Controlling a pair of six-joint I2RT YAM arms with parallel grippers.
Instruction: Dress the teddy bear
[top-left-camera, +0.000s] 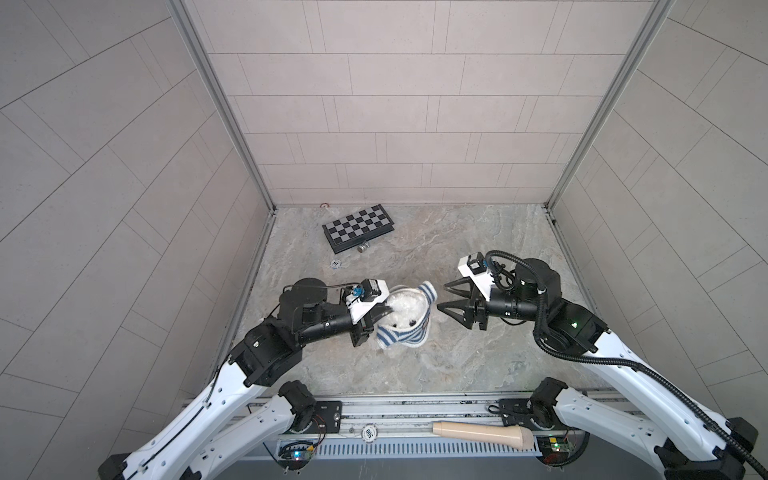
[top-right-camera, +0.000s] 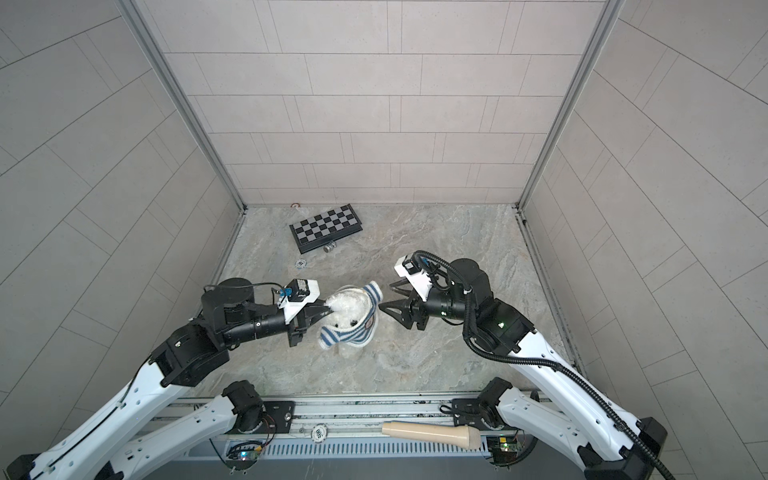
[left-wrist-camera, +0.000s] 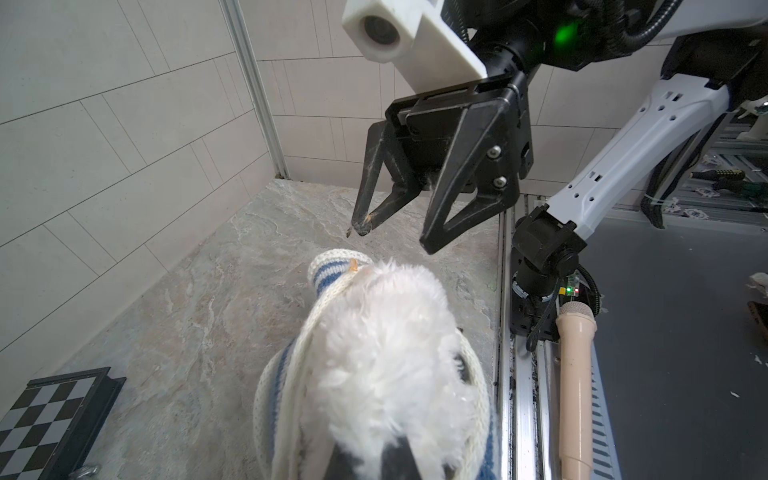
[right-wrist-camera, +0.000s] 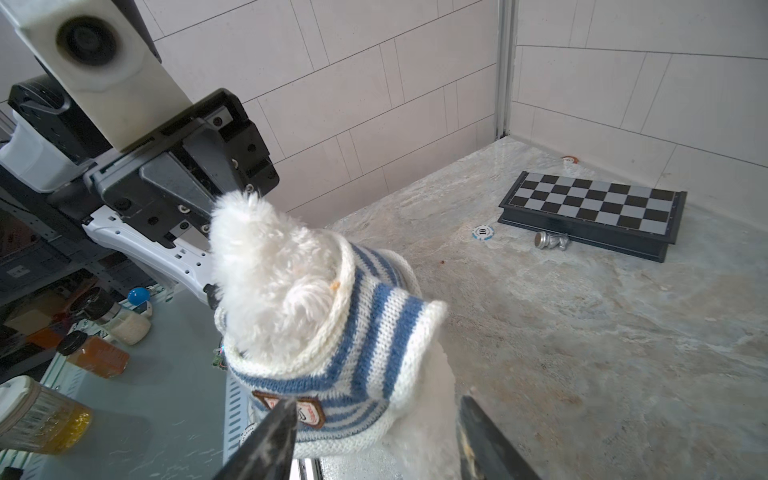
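Upright near the middle of the marbled counter (top-left-camera: 415, 374): the teddy bear (top-left-camera: 405, 309), wrapped round neck and shoulders in a blue-and-white striped shirt (top-left-camera: 401, 336), badge to the front. Pinched at the head's fluffy edge by the left hand (top-right-camera: 327, 308), pressed together on the fur. Just beside the bear on the opposite side, not touching, the right hand (top-left-camera: 441, 297), spread wide. Farther back near the wall, a folded chessboard (top-left-camera: 358, 227), with a silver chess piece (top-left-camera: 363, 248) just beside its edge and a poker chip (top-left-camera: 336, 264) nearby. On the front rail, a beige toy microphone (top-left-camera: 482, 434).
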